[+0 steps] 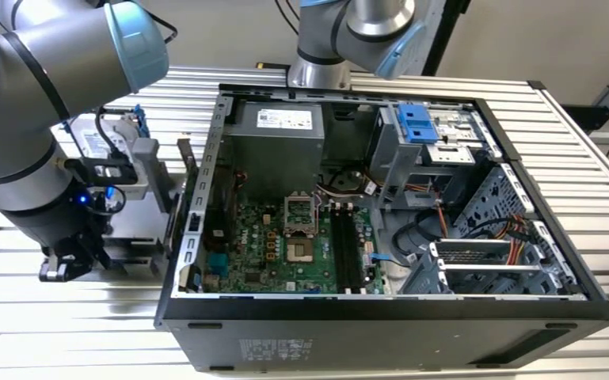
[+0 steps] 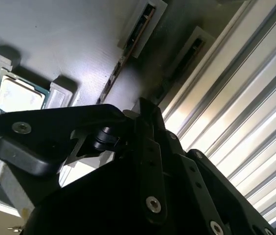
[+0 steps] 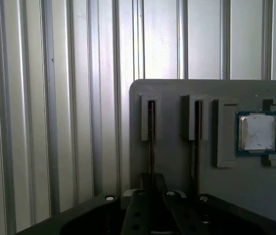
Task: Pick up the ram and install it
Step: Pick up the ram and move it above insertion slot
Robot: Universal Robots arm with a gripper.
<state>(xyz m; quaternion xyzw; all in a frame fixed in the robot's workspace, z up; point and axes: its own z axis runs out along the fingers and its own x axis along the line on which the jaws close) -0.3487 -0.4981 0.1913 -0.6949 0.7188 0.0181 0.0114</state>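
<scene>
My pincer (image 3: 152, 185) hangs at the grey holder plate (image 3: 177, 88), in line with the ram (image 3: 151, 137). The ram stands on edge in the plate's slot farthest from the processor chip (image 3: 257, 132), which lies in the plate's nest. My pincer is shut, seemingly pinching the ram. A second ram stick (image 3: 196, 137) occupies the slot between them. The open computer case (image 1: 389, 324) sits beside the plate, on the exterior view's right.

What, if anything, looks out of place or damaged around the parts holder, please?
Nothing stands out. The ram and the second stick stand straight in their slots in the grey holder, the processor sits square in its recess, and the gripper is lined up with the ram.
</scene>
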